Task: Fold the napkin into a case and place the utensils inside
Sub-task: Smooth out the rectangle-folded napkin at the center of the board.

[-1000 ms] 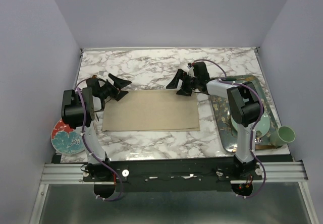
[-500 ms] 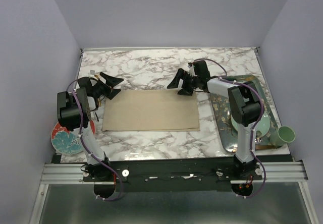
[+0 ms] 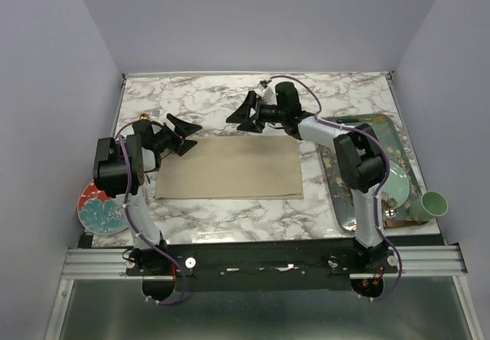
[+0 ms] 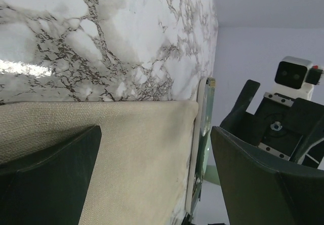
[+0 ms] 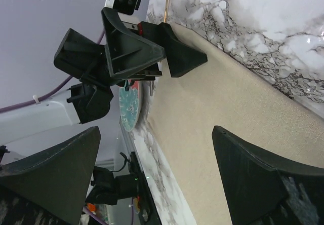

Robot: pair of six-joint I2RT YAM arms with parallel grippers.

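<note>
Now: right end effector (image 3: 242, 115), spread, empty, shifted off upper-right corner of napkin (image 3: 230, 169) to upper centre; left end effector (image 3: 186, 135) spread; case apparently unformed.

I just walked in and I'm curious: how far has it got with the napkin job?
One fold looks done: the napkin lies folded in half, no case yet. The left fingers and right fingers stand open and empty near its far edge. More folding and loading the utensils remain.

No writing, label, brand or number can be read in any view. The plates show only decorative patterns.
</note>
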